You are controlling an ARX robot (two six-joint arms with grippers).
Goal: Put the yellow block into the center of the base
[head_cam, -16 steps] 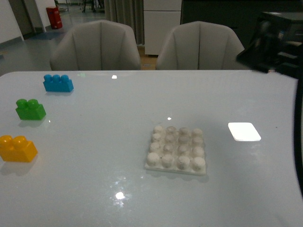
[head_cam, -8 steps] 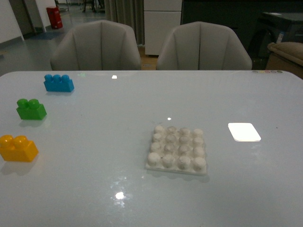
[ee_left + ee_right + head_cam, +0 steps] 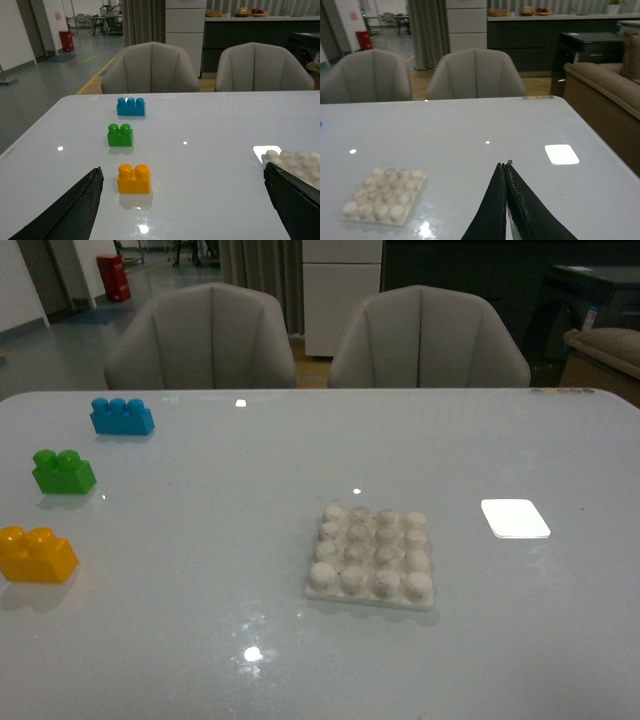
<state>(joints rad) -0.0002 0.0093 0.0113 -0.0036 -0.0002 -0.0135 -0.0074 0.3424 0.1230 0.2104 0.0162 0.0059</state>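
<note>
Left hand (image 3: 182,172): fingers (image 3: 70,212) spread wide, nothing between them. Only the two dark tips show, and the rest is cut off by the frame.
Right hand (image 3: 505,167): fingers pressed together to a point, gripping nothing, hanging over bare counter (image 3: 470,130).
Neither arm appears in the front view.

Yellow block (image 3: 37,555): upright, studs up, near the counter's left edge and nearest the robot in a row of three bricks. Its outer side runs into the front frame edge. In the left wrist view it sits between the spread fingers, closer to one, touching neither.
Green brick (image 3: 63,471) is behind it and blue brick (image 3: 121,416) is farther back, each apart from the others.

Base (image 3: 372,556): flat at mid-counter, well apart from the yellow block, all sixteen studs bare. The left wrist view shows only a corner of it, the rest hidden by a finger and the frame edge.
Patch of light (image 3: 515,518) lies near the base, to its right.
Lighting is dim, so stud detail is soft.
</note>
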